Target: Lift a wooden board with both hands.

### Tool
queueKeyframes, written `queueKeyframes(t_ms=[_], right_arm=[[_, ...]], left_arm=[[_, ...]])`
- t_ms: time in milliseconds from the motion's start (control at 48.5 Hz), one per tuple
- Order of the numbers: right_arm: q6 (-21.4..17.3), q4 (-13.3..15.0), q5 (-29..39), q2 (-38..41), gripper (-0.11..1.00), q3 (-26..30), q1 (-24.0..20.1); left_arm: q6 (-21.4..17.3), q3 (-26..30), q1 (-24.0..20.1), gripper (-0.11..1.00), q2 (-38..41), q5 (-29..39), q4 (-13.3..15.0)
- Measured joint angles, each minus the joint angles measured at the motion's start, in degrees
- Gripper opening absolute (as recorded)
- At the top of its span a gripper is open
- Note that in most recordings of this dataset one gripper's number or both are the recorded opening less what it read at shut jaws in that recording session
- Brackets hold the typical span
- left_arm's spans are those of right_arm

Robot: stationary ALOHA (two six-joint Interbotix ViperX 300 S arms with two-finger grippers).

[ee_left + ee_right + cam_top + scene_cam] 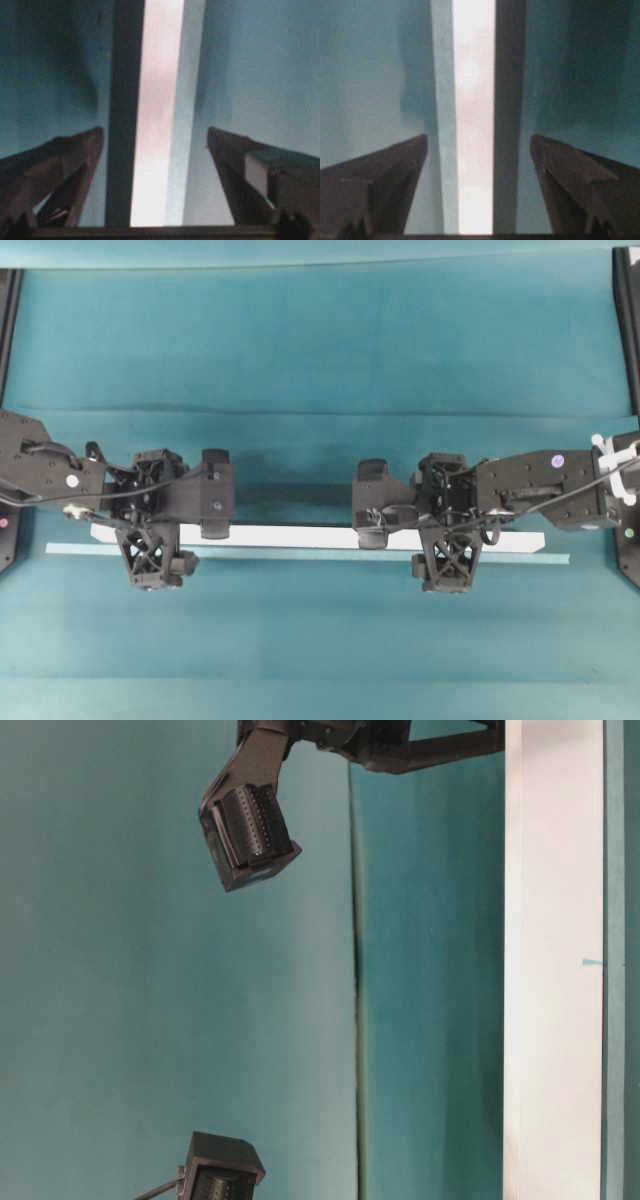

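Note:
The wooden board (pixel 300 536) is a long white plank lying across the teal table, also seen in the table-level view (pixel 555 970). My left gripper (pixel 150 515) hangs over its left part and my right gripper (pixel 445 515) over its right part. In the left wrist view the board (pixel 157 125) runs between the open fingers (pixel 75 155) of my left gripper (pixel 155 135), touching neither. In the right wrist view the board (pixel 472 125) likewise runs between the open fingers (pixel 560 160) of my right gripper (pixel 477 140). A dark shadow band lies along the board's far side.
A thin pale teal-grey tape strip (pixel 520 558) lies along the board's near edge and reaches past both its ends. A fold in the teal cloth (pixel 320 412) crosses the table behind. Black frame posts stand at the far left (pixel 8 320) and far right (pixel 628 320).

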State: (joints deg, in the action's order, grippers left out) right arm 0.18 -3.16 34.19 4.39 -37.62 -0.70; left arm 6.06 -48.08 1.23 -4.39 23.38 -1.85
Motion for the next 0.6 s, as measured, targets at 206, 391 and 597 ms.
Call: queueKeyframes(t_ms=[206,391,597], right_arm=[[-0.09,-0.09,0.0,-1.14,0.9,-0.09,0.0],[-0.44,-0.09,0.0,-6.42,0.9,0.0,0.35],[-1.49,-0.09,0.0,-14.59,0.9,0.0,1.05]], left_arm=[[-0.09,0.0,0.0,1.0,-1.49,0.18,0.0],[-0.09,0.0,0.0,1.0,-6.42,0.26,0.0],[-0.09,-0.53,0.0,1.0,-13.54,0.18,0.0]])
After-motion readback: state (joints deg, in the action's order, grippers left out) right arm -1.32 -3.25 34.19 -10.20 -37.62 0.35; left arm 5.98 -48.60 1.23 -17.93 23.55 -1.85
